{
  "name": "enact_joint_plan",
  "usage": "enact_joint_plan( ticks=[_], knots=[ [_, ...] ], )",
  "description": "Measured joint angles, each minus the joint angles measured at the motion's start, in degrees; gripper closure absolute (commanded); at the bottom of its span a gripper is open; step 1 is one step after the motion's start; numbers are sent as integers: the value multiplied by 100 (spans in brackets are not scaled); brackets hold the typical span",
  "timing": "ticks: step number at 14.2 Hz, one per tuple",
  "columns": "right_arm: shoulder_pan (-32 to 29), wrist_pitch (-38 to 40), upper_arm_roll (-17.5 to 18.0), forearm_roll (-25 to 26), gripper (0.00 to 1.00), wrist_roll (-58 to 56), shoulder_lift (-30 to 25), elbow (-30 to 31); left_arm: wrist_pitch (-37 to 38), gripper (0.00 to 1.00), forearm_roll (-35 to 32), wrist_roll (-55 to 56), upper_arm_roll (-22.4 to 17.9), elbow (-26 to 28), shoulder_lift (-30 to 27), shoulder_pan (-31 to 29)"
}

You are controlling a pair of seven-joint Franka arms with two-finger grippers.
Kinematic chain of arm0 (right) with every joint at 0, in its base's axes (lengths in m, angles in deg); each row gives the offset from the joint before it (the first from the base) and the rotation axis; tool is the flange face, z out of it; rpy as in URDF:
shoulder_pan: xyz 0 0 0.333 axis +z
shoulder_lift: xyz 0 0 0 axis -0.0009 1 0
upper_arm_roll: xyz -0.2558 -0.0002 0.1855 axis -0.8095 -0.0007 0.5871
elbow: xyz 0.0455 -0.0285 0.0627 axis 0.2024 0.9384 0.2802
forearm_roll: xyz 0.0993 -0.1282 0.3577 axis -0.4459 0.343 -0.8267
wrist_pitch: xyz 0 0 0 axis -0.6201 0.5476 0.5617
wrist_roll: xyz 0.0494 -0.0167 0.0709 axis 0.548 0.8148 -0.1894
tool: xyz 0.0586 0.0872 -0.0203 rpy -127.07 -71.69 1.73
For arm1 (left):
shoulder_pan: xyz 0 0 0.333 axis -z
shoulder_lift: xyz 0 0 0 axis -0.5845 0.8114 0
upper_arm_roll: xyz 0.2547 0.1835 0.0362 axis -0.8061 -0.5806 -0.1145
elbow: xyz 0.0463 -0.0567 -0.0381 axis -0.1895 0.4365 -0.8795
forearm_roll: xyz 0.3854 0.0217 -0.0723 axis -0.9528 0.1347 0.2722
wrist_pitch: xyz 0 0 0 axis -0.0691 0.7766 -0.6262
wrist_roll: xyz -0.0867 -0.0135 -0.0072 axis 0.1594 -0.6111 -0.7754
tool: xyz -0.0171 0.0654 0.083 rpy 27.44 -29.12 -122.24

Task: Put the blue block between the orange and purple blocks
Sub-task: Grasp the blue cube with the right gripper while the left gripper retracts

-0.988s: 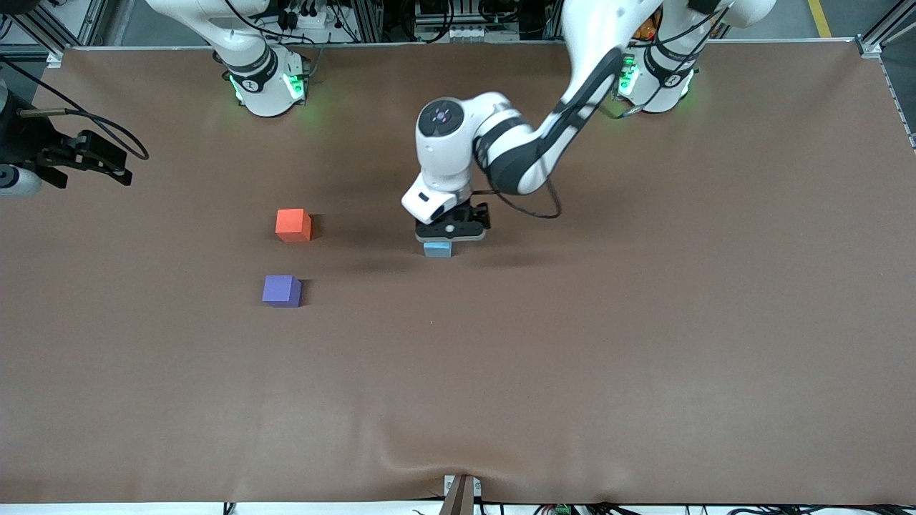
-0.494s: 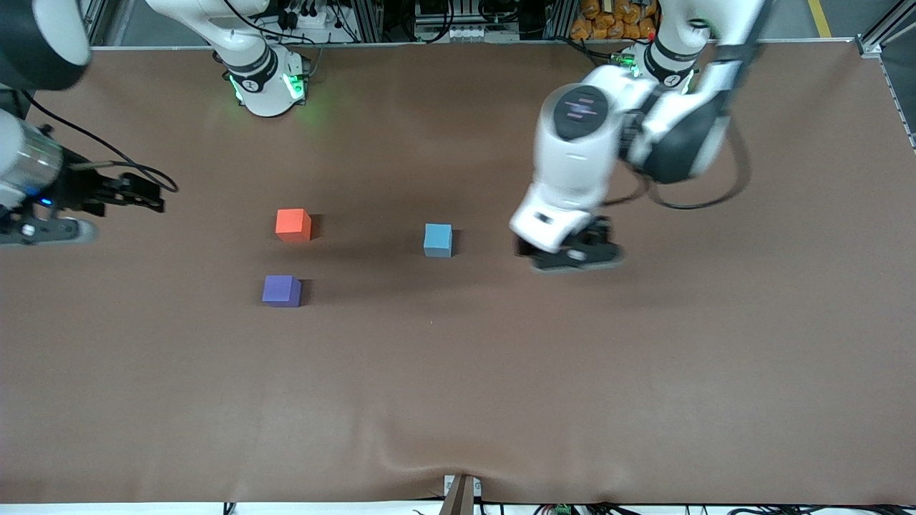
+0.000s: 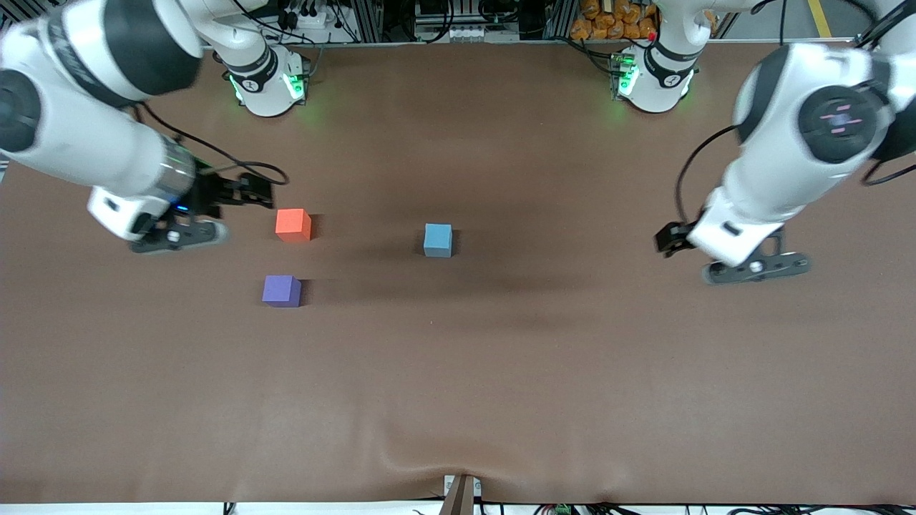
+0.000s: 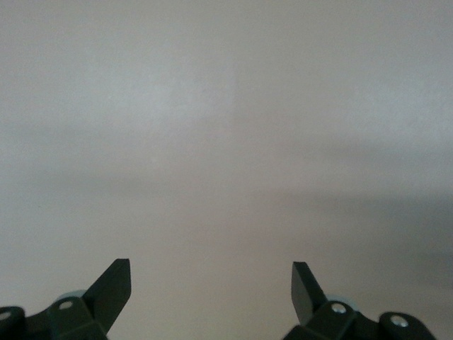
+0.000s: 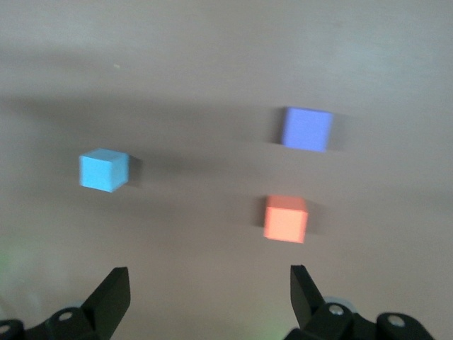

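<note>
Handover: left gripper [image 3: 753, 270] has let go of blue block [image 3: 437, 239] and withdrawn toward its own table end, fingers apart. Right gripper [image 3: 177, 236], fingers apart, has come in beside orange block [image 3: 293, 224]; purple block [image 3: 281, 291] untouched, so placement likely falls to the right arm

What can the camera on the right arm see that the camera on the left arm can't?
Only the right wrist view shows the blocks: the blue block, the orange block and the purple block, each standing apart on the table. Only the left wrist view shows nothing but bare brown table under the left tool. Both views share their own tool's two dark fingers spread open, holding nothing; the right tool is over the table close to the orange block.
</note>
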Motion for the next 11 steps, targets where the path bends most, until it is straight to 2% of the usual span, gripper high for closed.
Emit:
enact_joint_plan(
  ticks=[3,6,8,11],
  knots=[
    [670,-784,10,-39,0,727,510,16,34,0,58,-471,-80,729,-648,-179],
    [1371,-1548,14,-39,0,1351,1158,49,97,0,180,-1276,-840,1057,-1141,54],
    [1799,-2080,12,-37,0,1736,1673,64,316,0,244,-1539,-1166,907,-1287,155],
    [2220,-2757,1,-33,0,2122,2298,68,776,0,528,-1566,-1192,266,-1345,196]
  ],
)
